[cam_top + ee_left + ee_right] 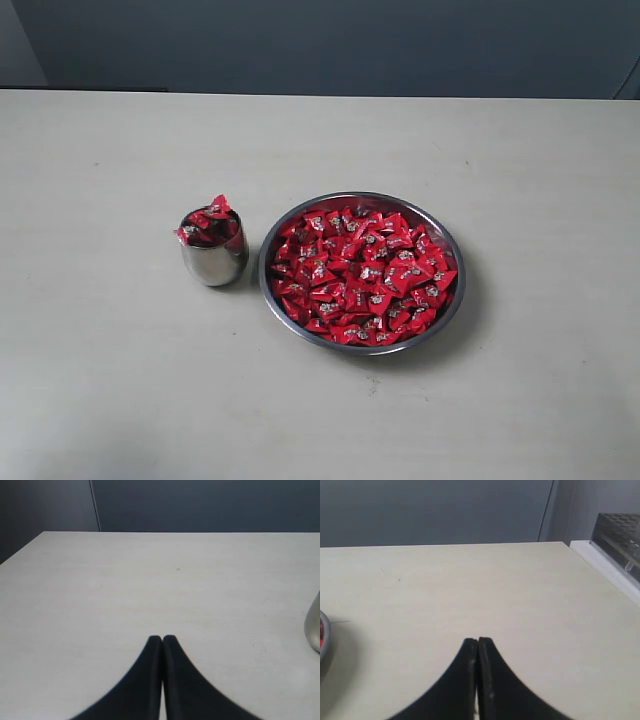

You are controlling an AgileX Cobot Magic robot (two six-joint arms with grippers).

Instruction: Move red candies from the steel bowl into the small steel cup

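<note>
One steel bowl [362, 195] sits on the pale table [120, 380], packed with red candies [362, 275], too many to count. Just beside it, toward the left arm, stands one small steel cup [213, 262], a few candies poking over its rim. The left gripper [162, 639] and right gripper [478, 641] hang over the table, jaws pressed together. One dark perforated rack [620, 527] stands beyond the table's edge.

A pale, plain tabletop [120, 400] carries a wide steel bowl [362, 351]. A small steel cup [212, 268] stands upright just beside the bowl, at its left in the exterior view.
</note>
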